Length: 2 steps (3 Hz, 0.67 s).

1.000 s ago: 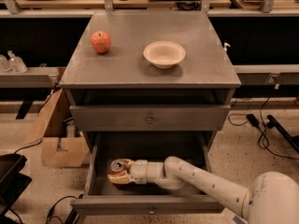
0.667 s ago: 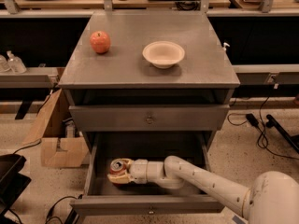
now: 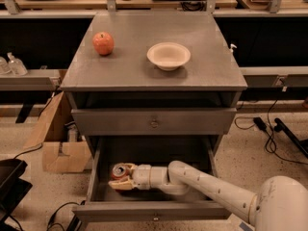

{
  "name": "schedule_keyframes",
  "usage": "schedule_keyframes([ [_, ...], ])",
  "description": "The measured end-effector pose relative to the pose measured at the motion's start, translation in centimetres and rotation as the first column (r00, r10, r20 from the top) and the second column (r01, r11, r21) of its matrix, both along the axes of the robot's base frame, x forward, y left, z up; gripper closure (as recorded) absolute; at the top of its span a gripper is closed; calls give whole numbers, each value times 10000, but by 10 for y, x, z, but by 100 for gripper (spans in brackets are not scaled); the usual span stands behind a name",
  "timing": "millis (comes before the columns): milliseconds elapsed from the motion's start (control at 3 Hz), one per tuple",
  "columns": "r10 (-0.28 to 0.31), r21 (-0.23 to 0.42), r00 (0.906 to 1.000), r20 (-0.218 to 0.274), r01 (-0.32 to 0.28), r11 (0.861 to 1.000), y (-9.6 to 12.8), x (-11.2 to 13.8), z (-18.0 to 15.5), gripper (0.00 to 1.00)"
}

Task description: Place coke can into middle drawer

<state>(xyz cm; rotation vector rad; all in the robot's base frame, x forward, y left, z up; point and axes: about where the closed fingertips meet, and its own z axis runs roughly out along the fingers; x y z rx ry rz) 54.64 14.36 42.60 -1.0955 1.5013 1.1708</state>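
Hand (image 3: pixel 118 178) at coke can (image 3: pixel 121 169) in middle drawer (image 3: pixel 154 211); apple (image 3: pixel 103 43), bowl (image 3: pixel 168 56) above.

Grey metal worktop (image 3: pixel 211 73): flat top of cabinet.
Red-orange apple (image 3: pixel 103 43) on worktop, rear left, stem end up.
Cream bowl (image 3: pixel 168 56) on worktop, near centre, open side up, right of apple and well apart from it.
Speckled floor (image 3: pixel 250 153) under cabinet: cardboard box (image 3: pixel 57 143) on it at cabinet's left, black cables (image 3: pixel 269 129) on it at right.
Tool (image 3: pixel 120 179) below worktop, inside open middle drawer (image 3: pixel 154 211), left part, touching coke can (image 3: pixel 121 170).
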Motion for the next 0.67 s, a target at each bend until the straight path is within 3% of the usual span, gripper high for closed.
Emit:
schedule_keyframes([
  [333,31,14,10000,-5,-31,10000,2,-1,0,0],
  [667,37,17,10000,-6,-37,10000,2,-1,0,0],
])
